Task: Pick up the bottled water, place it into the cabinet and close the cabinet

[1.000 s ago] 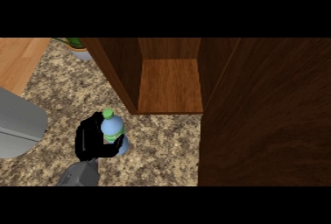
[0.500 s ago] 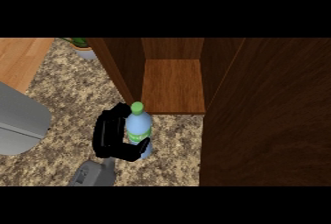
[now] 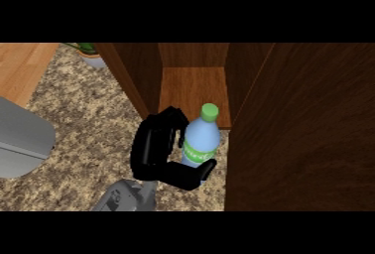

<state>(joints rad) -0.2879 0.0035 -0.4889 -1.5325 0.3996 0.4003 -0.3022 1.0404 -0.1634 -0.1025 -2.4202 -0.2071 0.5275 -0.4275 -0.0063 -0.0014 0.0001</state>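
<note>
Bottled water [image 3: 199, 144] stood upright at frame centre, green cap up, clasped by the left hand [image 3: 152, 149], fingers curled round its left side and thumb hooked across its base. It was just before the cabinet [image 3: 139, 74] opening, beside the dark open door [image 3: 307, 129] filling the right. A grey rounded shape [image 3: 22, 139] (unidentifiable) sat at the left edge.

I saw the clear water bottle [image 3: 200, 144], green-capped and green-labelled, nearly upright in my left hand [image 3: 152, 149] just before the open wooden cabinet [image 3: 192, 89], its cap overlapping the shelf's front edge.
</note>
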